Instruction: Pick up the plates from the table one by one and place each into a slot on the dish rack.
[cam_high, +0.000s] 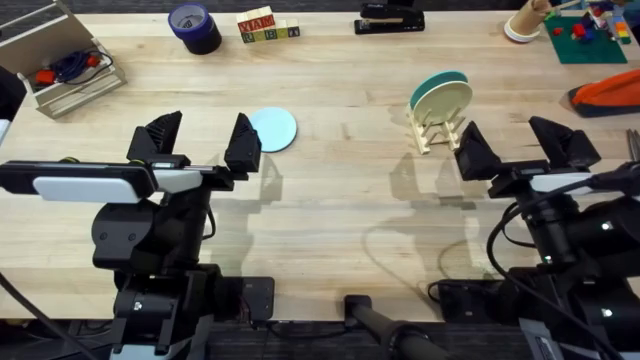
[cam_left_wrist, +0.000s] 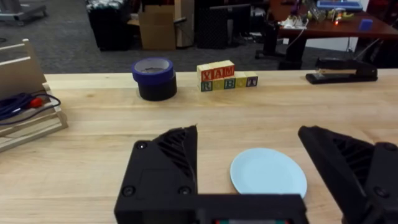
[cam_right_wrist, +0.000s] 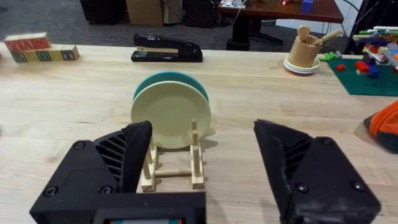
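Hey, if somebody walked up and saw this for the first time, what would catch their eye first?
Probably the dish rack right of the table's middle, with a cream plate and a teal plate standing upright in it. Next, the light blue plate lying flat left of centre, just ahead of the open left end effector. The right end effector, also open, hangs near the rack.

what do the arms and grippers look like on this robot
Both arms are black with bulky joint housings and loose black cables. The left arm carries a white panel near its wrist. The left gripper and right gripper each have two black wedge-shaped fingers with ribbed inner faces.
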